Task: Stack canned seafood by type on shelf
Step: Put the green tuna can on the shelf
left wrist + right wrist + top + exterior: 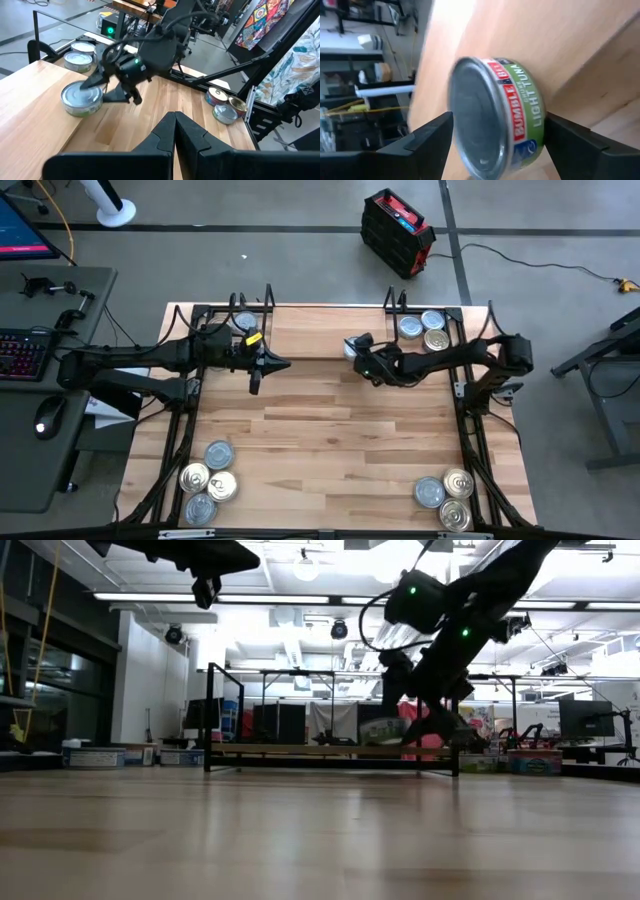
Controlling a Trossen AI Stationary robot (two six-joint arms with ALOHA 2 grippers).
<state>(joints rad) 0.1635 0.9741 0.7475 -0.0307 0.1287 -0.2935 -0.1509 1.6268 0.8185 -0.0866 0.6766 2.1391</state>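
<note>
Filling the right wrist view, a Bumble Bee light tuna can [495, 117] sits between the right gripper [357, 350]'s wide-set fingers, lid flat, on the shelf [310, 330] at the table [330, 440]'s far edge. Left gripper [255, 370], pinched shut and empty, hovers farther away.
</note>
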